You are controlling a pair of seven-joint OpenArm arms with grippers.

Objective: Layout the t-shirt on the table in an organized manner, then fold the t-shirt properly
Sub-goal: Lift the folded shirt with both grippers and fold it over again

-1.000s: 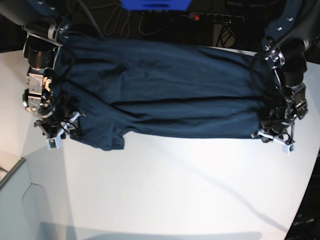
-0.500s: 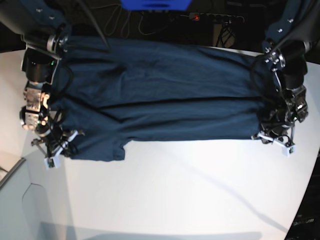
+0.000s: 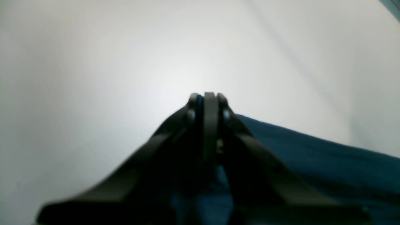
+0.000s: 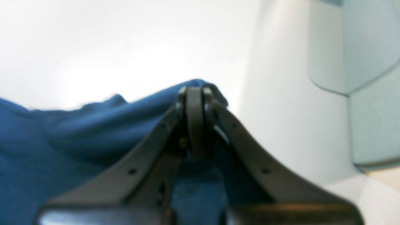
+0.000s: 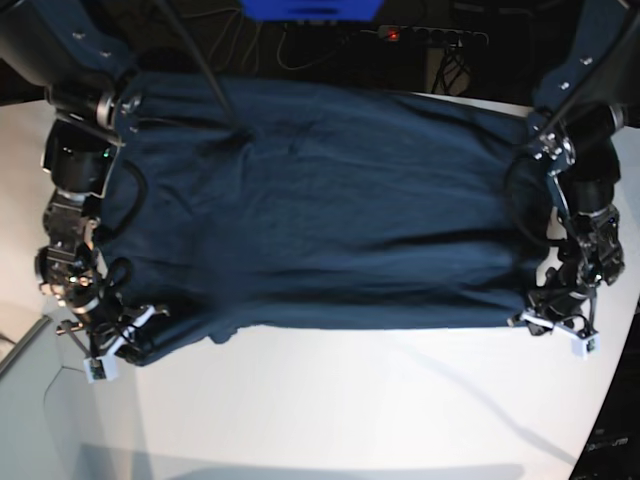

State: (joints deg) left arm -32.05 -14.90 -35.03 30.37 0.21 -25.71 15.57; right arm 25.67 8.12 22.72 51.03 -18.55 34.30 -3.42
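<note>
The navy t-shirt (image 5: 320,200) lies spread across the white surface (image 5: 350,400); the left hand (image 5: 560,325) and right hand (image 5: 110,345) each clamp a near corner.

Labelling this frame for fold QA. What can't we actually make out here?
- t-shirt neck and label: not visible in any view.
- Far hem: base view, lost against the dark background past the table edge.
- Cloth between the left gripper tips: wrist view, blurred, dark.
- right gripper: only fabric bunched around it shows; pinch point hidden.
</note>
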